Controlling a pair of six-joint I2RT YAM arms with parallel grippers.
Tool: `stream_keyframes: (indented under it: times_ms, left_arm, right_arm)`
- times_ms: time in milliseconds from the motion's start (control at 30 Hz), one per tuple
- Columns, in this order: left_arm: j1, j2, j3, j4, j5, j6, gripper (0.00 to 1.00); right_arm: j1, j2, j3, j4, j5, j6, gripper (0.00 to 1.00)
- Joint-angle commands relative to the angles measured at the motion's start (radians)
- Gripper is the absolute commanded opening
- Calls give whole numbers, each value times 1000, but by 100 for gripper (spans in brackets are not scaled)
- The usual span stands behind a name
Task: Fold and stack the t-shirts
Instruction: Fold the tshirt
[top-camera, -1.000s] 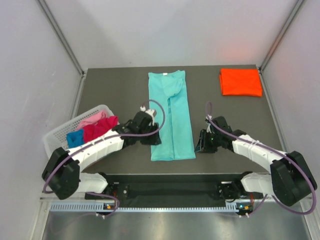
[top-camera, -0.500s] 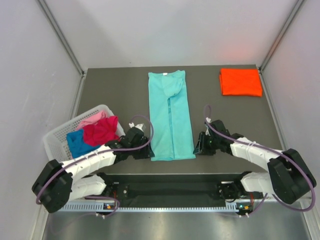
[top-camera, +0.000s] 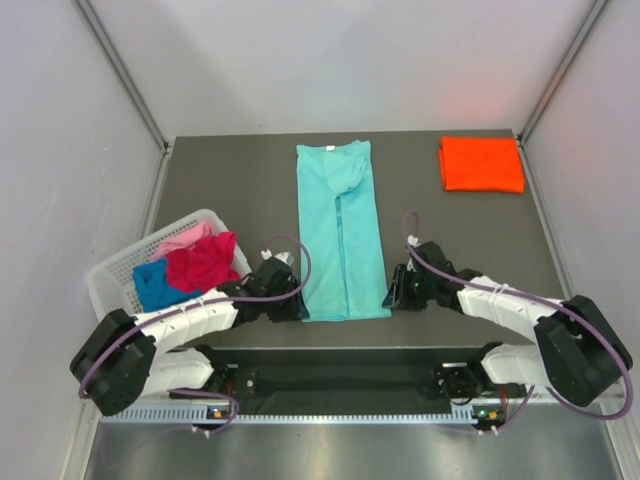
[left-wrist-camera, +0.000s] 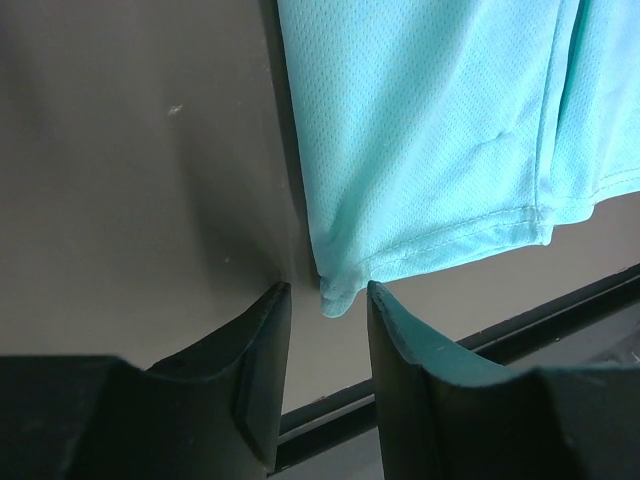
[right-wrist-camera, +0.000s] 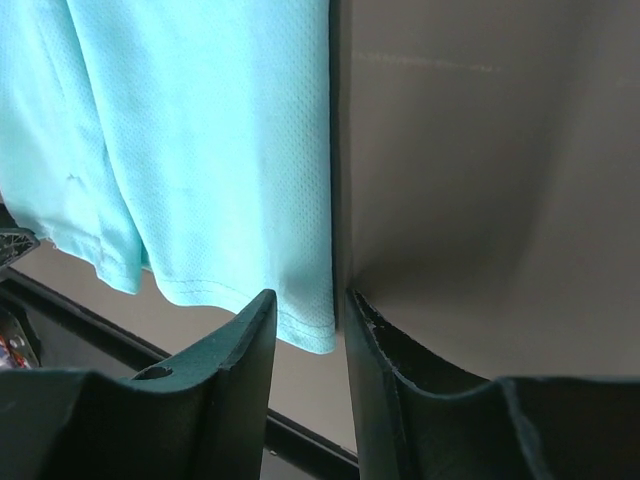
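Left gripper (left-wrist-camera: 325, 292) and right gripper (right-wrist-camera: 308, 298) are bracketing the teal t-shirt (top-camera: 342, 230).
Jaws are standing slightly apart, each pair framing a near hem corner.

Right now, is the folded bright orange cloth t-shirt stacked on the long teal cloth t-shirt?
No: the orange t-shirt lies alone at the far right corner, apart from the teal t-shirt in the middle.

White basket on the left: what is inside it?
The basket holds crumpled clothes: a pink shirt at the far side, a red shirt in the middle and a blue shirt nearest. Anything under them is covered and cannot be seen.
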Motion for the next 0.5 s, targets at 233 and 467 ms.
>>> stream_keyframes:
  times_ms: [233,467]
  left_arm:
    - [-7,14,-30,68,23,-19,35]
    - [-13,-8,-26,44,9,-18,3]
  right_arm:
    - [44,-22,-7,-91,82,18,34]
    - [66,-28,-42,-71,87,60,29]
